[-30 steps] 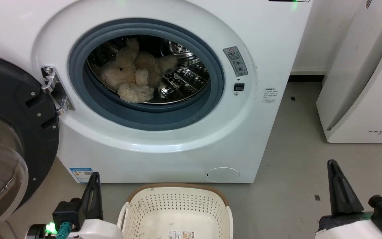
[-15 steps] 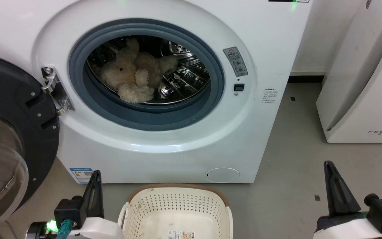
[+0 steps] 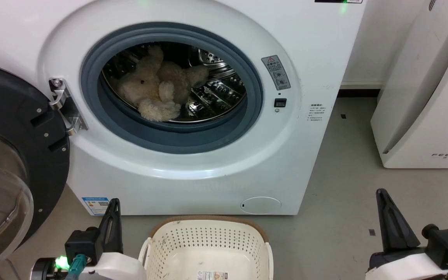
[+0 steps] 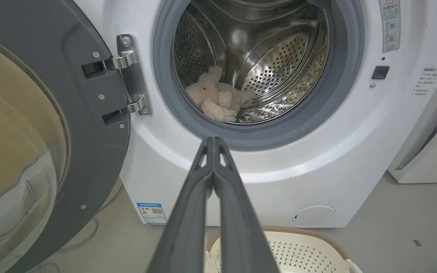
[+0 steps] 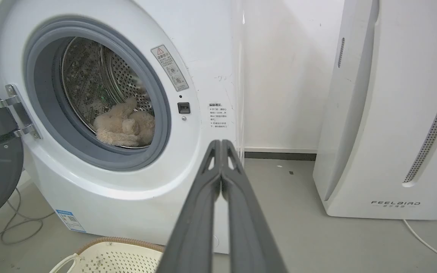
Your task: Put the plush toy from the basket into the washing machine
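From the head camera, the washing machine (image 3: pixel 193 171) stands straight ahead with its door (image 3: pixel 18 128) swung wide to the left on a metal hinge (image 3: pixel 63 105). The plush toy (image 3: pixel 156 91) lies inside the steel drum, low and to the left, one limb near the grey door ring (image 3: pixel 255 97). The basket (image 3: pixel 204 235) sits on the grey floor (image 3: pixel 344 175) just in front of the machine, its bare bottom showing a label. The left claw (image 3: pixel 113 205) rises beside the basket's left side and the right claw (image 3: pixel 382 195) stands well off to the right; both are far below and in front of the toy. A white appliance (image 3: pixel 422 97) stands to the right.

The left wrist camera looks deeper into the drum (image 4: pixel 275 57), showing its punched walls and ribs. The left claw (image 4: pixel 213 141) has its two fingers pressed together tip to tip, pointing at the lower edge of the door ring, with the plush toy (image 4: pixel 218 100) above and beyond the tips. The basket's brown rim (image 4: pixel 279 229) shows under the fingers.

The right wrist camera takes in the room to the right: a white wall (image 5: pixel 279 76), a dark skirting strip (image 5: pixel 279 155), the appliance (image 5: pixel 393 113) with its slotted side, and cables (image 5: pixel 13 227) on the floor. The right claw (image 5: pixel 221 144) is likewise closed, fingers touching, aimed at the machine's right front corner, and the plush toy (image 5: pixel 121 127) lies well to its left inside the drum.
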Tool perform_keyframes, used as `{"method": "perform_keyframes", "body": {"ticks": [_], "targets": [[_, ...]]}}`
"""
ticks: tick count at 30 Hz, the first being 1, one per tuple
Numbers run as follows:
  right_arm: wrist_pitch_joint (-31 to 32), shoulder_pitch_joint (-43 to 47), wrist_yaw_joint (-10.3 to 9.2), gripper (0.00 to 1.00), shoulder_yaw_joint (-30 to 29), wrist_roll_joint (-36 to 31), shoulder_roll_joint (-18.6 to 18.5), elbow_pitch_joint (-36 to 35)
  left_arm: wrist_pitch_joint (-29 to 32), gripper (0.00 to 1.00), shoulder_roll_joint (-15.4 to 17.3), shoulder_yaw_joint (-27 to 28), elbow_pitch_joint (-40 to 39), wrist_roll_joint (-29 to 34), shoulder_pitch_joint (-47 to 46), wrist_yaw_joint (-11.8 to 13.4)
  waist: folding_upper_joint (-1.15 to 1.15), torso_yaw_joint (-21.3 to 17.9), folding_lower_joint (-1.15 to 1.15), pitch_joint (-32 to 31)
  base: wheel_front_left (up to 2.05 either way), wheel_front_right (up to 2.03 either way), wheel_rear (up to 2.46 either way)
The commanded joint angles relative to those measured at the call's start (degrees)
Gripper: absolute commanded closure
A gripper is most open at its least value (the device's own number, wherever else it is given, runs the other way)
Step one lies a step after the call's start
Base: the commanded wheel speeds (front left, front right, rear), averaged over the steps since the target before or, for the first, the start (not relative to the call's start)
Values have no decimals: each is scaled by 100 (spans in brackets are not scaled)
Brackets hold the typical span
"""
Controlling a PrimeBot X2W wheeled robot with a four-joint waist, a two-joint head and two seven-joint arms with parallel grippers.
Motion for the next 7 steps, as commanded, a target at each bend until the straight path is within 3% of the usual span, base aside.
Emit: {"method": "perform_keyframes", "body": {"ticks": [1, 7], "targets": [[31, -79, 1, 100, 6, -57, -1, 23, 26, 100, -27, -10, -53, 25, -9, -22, 0, -1, 0, -1, 0, 0, 0], [102, -96, 1, 100, 18, -107, -2, 31, 96, 100, -34, -13, -101, 47, -10, -34, 0, -4, 0, -5, 0, 0, 0]]}}
